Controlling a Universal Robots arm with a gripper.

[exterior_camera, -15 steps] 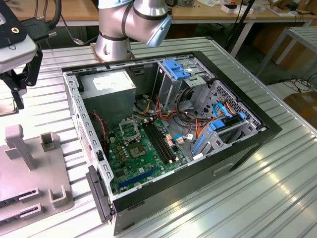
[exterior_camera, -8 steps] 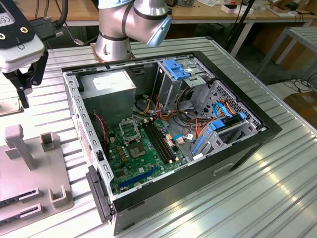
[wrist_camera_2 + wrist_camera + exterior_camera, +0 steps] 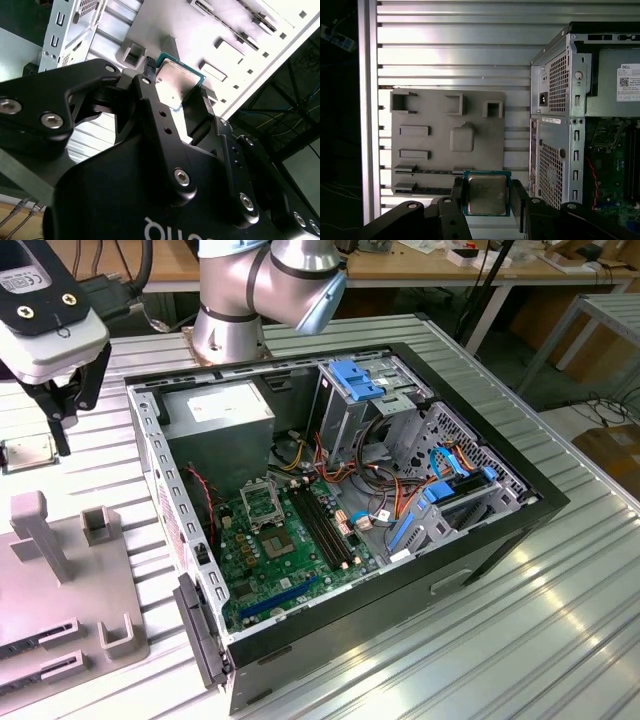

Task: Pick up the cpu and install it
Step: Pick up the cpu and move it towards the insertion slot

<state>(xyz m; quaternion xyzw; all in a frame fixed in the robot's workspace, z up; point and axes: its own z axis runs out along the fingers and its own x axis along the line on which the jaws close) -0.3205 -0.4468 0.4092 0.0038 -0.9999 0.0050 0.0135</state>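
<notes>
My arm reaches from its base behind the computer case out to the exterior view's left. The wrist is turned down, so my gripper points at the ribbed metal table.

The jaws are spread, about as wide as the cpu. In both wrist views the chip sits squarely between my two black fingers, one along each side. I am holding it, with the pads against its edges.

The cpu is held flat above the table at the far left of the exterior view, pale metal face up. It appears just beyond the grey fixture tray and well apart from the case. Inside the case, the socket frame on the green board holds no chip.
</notes>
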